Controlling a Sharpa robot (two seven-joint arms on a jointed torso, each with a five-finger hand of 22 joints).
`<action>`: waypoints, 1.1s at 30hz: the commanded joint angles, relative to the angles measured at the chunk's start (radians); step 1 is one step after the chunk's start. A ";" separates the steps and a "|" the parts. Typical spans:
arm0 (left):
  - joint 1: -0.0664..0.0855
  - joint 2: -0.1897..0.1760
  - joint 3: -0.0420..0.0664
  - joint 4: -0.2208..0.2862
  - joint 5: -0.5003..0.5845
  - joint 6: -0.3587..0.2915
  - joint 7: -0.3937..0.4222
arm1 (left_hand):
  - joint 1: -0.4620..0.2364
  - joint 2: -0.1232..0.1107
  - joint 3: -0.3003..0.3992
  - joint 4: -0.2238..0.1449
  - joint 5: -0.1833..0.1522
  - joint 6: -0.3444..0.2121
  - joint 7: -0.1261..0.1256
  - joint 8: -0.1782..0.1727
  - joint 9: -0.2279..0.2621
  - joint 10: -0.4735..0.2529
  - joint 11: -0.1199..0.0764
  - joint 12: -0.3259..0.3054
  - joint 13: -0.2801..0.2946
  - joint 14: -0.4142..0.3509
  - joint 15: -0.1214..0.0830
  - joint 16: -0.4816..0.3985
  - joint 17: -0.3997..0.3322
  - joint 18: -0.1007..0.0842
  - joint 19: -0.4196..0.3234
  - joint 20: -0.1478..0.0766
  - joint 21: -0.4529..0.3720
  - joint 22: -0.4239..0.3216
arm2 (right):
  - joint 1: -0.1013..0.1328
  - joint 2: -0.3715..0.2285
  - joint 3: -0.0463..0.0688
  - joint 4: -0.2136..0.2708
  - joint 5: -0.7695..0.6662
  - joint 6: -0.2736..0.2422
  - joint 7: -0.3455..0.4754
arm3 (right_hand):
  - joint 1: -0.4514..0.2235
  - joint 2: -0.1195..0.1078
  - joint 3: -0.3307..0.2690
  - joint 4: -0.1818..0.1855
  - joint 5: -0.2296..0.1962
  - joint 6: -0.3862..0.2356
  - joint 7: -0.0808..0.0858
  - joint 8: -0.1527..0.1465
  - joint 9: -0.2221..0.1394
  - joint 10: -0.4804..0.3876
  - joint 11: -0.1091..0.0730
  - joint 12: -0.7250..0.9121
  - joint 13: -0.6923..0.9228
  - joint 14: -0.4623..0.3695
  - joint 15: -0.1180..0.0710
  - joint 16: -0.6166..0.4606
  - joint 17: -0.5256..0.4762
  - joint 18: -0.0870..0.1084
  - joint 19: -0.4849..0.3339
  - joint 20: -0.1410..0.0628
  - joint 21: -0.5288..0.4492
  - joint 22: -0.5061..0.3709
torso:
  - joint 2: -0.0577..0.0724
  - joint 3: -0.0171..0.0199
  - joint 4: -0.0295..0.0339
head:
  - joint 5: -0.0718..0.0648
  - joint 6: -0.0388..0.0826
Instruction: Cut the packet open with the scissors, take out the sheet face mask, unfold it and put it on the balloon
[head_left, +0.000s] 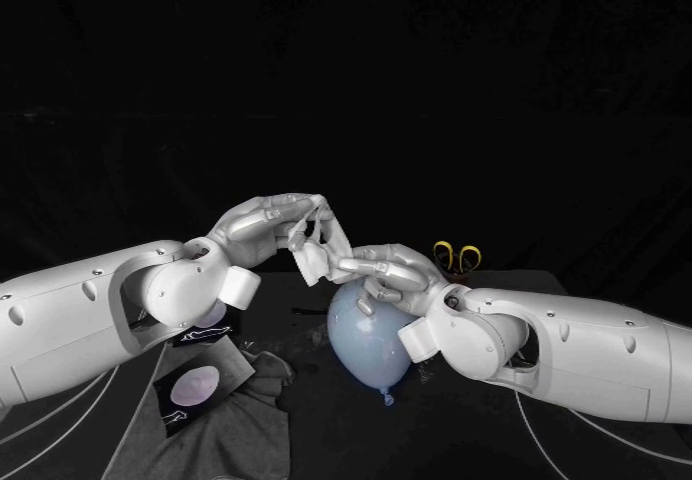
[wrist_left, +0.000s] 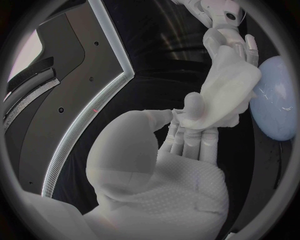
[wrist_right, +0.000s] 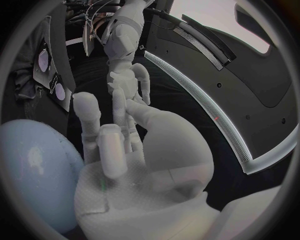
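Left robot hand (head_left: 274, 225): pinched white sheet face mask (head_left: 310, 252), held aloft.
Right robot hand (head_left: 382, 268): fingers at mask's lower edge; grip unclear.
Pale blue rubber balloon (head_left: 368, 335): lay beneath Right robot hand.

— How are the arms clad?
— The left arm (head_left: 87, 312) and right arm (head_left: 584, 352) are cased in smooth white shells, dotted perhaps with screws.
— The hands?
— The left hand (head_left: 271, 226) and right hand (head_left: 389, 268) are finished silver.
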 joint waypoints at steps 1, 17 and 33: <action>-0.001 0.002 0.001 -0.002 -0.012 -0.036 0.016 | -0.005 -0.013 -0.025 0.002 0.002 -0.006 0.076 -0.014 -0.020 -0.008 0.000 0.008 0.002 -0.014 0.002 -0.005 -0.013 0.012 -0.012 0.003 -0.007 -0.004 | 0.000 -0.005 0.001 0.011 -0.019 -0.003 0.021 | -0.004 -0.008 0.008 0.000 0.006 0.007 0.001 0.005 0.002 0.013 -0.005 -0.006 -0.001 0.034 -0.004 0.003 0.001 0.005 0.001 -0.008 0.005 0.000 | 0.000 -0.0002 -0.0003 | 0.003 0.000; -0.008 0.005 0.000 -0.007 -0.291 -0.108 -0.044 | -0.077 -0.110 -0.227 0.065 0.002 0.036 0.057 -0.036 -0.100 -0.017 -0.012 0.034 0.004 -0.042 0.000 0.001 -0.068 0.014 -0.021 0.009 -0.059 -0.043 | 0.005 -0.022 0.011 0.036 -0.026 -0.038 0.036 | -0.006 -0.010 0.017 -0.002 0.006 0.007 0.000 0.007 0.003 0.016 -0.006 -0.010 -0.001 0.035 -0.005 0.004 0.003 0.005 0.001 -0.008 0.006 0.001 | -0.001 0.0000 -0.0003 | -0.001 0.000; -0.019 0.016 0.000 -0.030 -0.424 -0.178 -0.122 | -0.050 -0.058 -0.818 0.174 0.005 -0.041 0.067 -0.116 -0.233 -0.052 -0.008 0.051 0.001 -0.024 0.001 0.104 -0.127 0.010 0.023 0.003 -0.043 -0.046 | 0.027 -0.024 0.017 0.030 -0.036 -0.049 0.033 | -0.006 -0.013 0.024 -0.004 0.006 0.007 0.000 0.009 0.004 0.019 -0.006 -0.011 -0.001 0.035 -0.006 0.004 0.006 0.005 0.001 -0.009 0.006 0.001 | -0.001 -0.0003 0.0003 | 0.002 -0.007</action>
